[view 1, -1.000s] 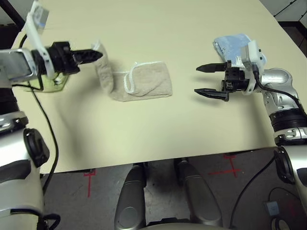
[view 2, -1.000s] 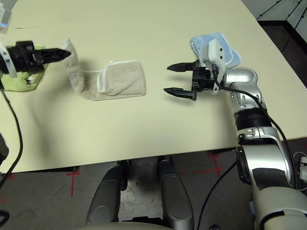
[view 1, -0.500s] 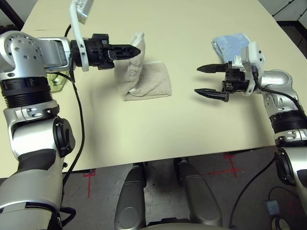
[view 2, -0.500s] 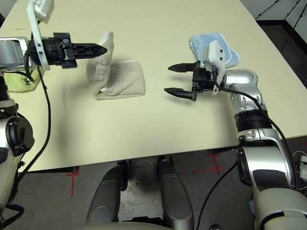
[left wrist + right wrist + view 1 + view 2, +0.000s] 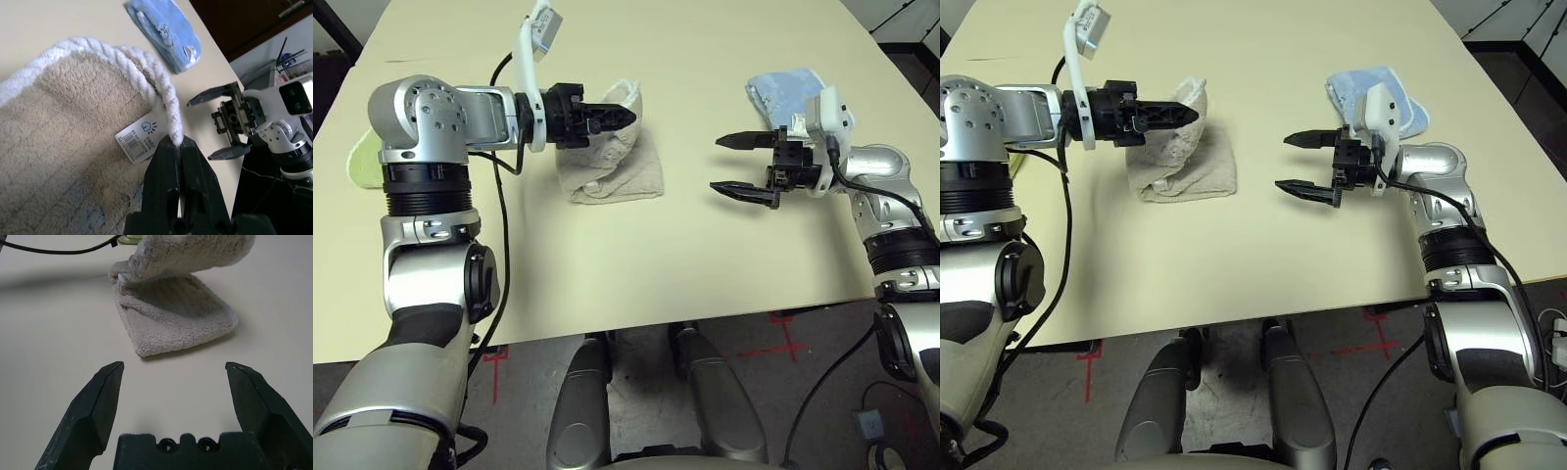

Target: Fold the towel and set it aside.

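Note:
The beige towel (image 5: pixel 619 174) lies left of the table's middle, one end lifted and doubled over the rest. My left gripper (image 5: pixel 628 117) is shut on the towel's white piped edge (image 5: pixel 166 100), holding it above the lying half, next to a small white label (image 5: pixel 141 139). My right gripper (image 5: pixel 716 164) hovers open just to the right of the towel, fingers pointing at it, nothing between them. In the right wrist view the towel (image 5: pixel 181 318) lies ahead of the open right gripper (image 5: pixel 172 364).
A folded light blue towel (image 5: pixel 781 86) lies behind my right gripper. A light green cloth (image 5: pixel 360 162) sits at the table's left edge, behind my left arm. Bare tabletop (image 5: pixel 636 264) stretches in front of the towel to the near edge.
My left gripper has carried the towel's lifted end from the far left rightward, over the lying half. The right gripper has stayed in place, open.

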You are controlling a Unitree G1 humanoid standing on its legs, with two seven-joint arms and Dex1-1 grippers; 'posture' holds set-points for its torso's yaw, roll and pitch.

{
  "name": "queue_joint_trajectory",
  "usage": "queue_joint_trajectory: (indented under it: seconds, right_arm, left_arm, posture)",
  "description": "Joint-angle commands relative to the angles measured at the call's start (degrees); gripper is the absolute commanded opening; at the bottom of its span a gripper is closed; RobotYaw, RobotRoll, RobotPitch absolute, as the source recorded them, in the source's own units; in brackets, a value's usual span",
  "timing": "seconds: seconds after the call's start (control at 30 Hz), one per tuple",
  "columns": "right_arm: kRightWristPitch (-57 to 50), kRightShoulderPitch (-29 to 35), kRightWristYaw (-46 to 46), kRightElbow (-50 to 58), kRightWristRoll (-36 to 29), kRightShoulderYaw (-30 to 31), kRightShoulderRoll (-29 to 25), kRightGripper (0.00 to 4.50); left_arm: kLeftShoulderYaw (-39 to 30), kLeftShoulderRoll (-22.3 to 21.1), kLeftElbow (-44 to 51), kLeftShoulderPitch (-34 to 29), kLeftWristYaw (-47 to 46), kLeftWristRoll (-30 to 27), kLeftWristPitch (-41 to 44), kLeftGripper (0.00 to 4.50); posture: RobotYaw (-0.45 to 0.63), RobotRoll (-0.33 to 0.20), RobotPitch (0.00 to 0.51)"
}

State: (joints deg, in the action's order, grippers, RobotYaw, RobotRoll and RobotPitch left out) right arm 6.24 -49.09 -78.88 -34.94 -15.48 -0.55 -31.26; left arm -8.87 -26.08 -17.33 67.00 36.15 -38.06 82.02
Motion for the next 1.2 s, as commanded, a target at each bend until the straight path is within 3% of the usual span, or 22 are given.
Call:
queue_joint_trajectory:
  seconds: [0.03, 0.07, 0.17, 0.3, 0.5, 0.77, 0.9, 1.07, 1.13, 1.2]
  right_arm:
    - [0.1, 0.7, 0.0, 1.0, 0.1, 0.1, -0.9, 4.5]
    - [0.0, 0.8, 0.0, 1.1, 0.1, 0.1, -0.9, 4.5]
    - [0.0, 0.8, 0.0, 1.2, 0.2, 0.1, -0.9, 4.5]
    - [-0.1, 0.8, 0.0, 1.3, 0.2, 0.2, -1.0, 4.5]
    - [0.0, 0.8, 0.1, 1.2, 0.4, 0.2, -1.1, 4.5]
    - [0.0, -0.1, 0.2, 0.6, 0.4, 0.1, -0.9, 4.5]
    - [-1.5, -1.1, 0.1, 0.9, -1.2, -0.4, 0.4, 4.5]
    - [-3.2, -2.2, 0.4, 1.4, -3.1, -0.7, 2.2, 4.5]
    - [-4.1, -2.1, 0.2, 1.8, -3.5, -0.5, 2.6, 4.5]
    - [-4.8, -2.0, 0.1, 2.0, -3.6, -0.4, 2.8, 4.12]
  left_arm:
    - [2.7, -0.3, 2.8, -2.7, -0.6, 0.9, 0.5, 0.05]
    - [3.4, -0.6, 3.4, -3.4, -0.4, 1.0, 0.3, 0.05]
    - [5.3, -1.2, 4.4, -5.2, -0.8, 2.1, -0.9, 0.76]
    - [5.8, -0.3, 4.6, -6.1, -1.4, 3.2, -2.9, 2.2]
    - [1.2, 4.2, 4.6, -4.5, -3.9, 1.2, -1.9, 4.47]
    - [-6.2, 9.0, 4.9, -1.1, -5.5, -2.4, -0.5, 4.47]
    - [1.2, 1.2, 8.6, -4.9, 8.5, 0.8, -16.6, 4.47]
    - [10.2, -10.2, 3.4, -10.4, 28.4, 9.2, -39.4, 4.47]
    - [12.0, -12.3, -1.1, -11.1, 33.9, 12.8, -49.2, 4.47]
    - [12.9, -13.1, -4.6, -11.3, 38.1, 15.1, -56.8, 4.5]
  posture:
    - [0.02, 0.0, 0.242]
    - [0.02, 0.0, 0.242]
    - [0.02, 0.0, 0.242]
    - [0.02, 0.0, 0.248]
    - [0.02, 0.0, 0.248]
    - [0.02, 0.0, 0.248]
    - [0.02, 0.0, 0.249]
    - [0.04, 0.0, 0.253]
    - [0.04, 0.0, 0.254]
    - [0.04, 0.0, 0.254]
